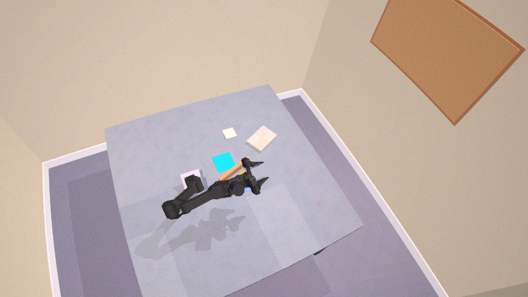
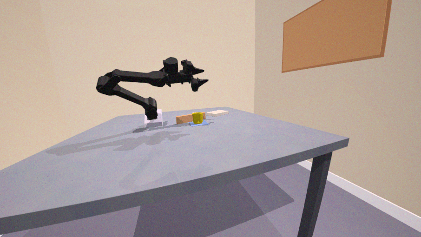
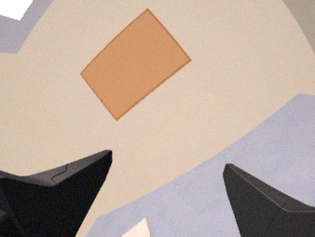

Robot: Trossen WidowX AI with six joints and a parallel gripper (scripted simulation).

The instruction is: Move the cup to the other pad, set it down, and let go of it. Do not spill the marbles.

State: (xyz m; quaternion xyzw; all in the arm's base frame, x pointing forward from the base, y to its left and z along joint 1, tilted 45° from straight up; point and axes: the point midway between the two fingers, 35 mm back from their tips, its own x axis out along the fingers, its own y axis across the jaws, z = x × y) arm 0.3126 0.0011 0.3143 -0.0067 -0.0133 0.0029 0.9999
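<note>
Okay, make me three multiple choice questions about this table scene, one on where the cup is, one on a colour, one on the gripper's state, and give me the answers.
1. Where does the cup stand?
A. on the blue pad
B. on the cream slab
C. between the gripper's fingers

2. What colour is the cup?
A. red
B. yellow
C. white

3. How is the gripper now?
A. shut on the cup
B. shut on nothing
C. open, high above the table

Answers: 1 A, the exterior view shows the cup resting on the blue pad beside the wooden block. 2 B, its wall is plainly yellow. 3 C, the fingers stand wide apart with only wall and table between them in the wrist view.
</note>
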